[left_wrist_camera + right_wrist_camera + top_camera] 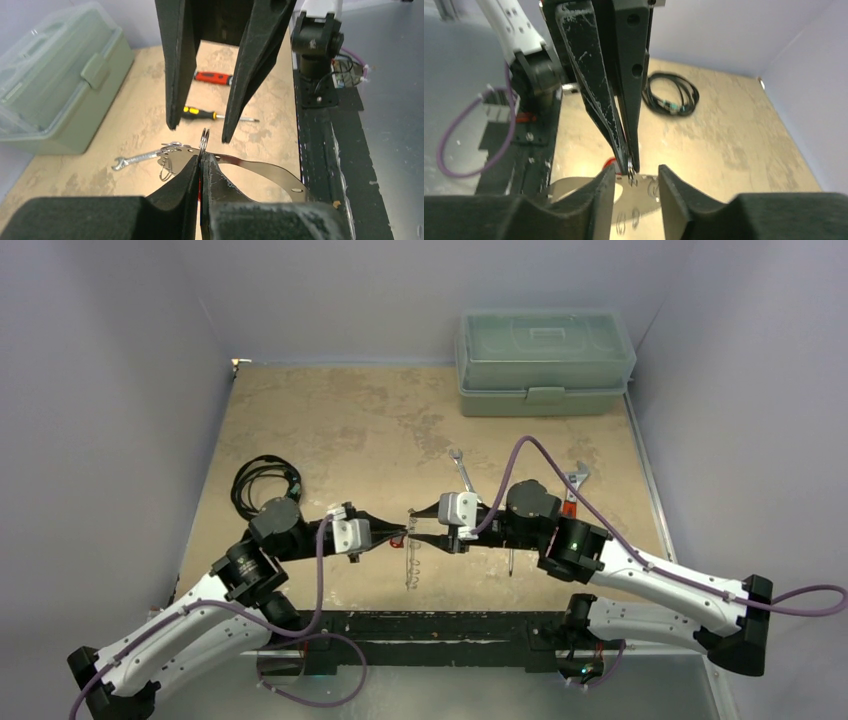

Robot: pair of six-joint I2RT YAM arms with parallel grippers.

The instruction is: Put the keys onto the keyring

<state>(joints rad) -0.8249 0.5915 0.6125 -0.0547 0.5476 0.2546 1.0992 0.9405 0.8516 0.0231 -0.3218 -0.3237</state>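
One lidded toolbox (pixel 545 365), one coiled black cable (pixel 262 483) and one keyring (pixel 265 172) are in view. Tools number three: one spanner (pixel 135 160), one screwdriver (pixel 200 112), one red-handled tool (pixel 212 77).

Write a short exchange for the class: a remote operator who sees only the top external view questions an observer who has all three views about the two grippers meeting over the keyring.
Operator: From above I see both arms meeting in the middle, but I can't tell who is holding what.
Observer: In the left wrist view, the left gripper is shut on a small wire ring, which sticks up past its fingertips.
Operator: And the other one? Has it grabbed that ring too?
Observer: No. In the right wrist view, the right gripper is open. Its fingers stand on either side of the ring, with a gap on both sides.
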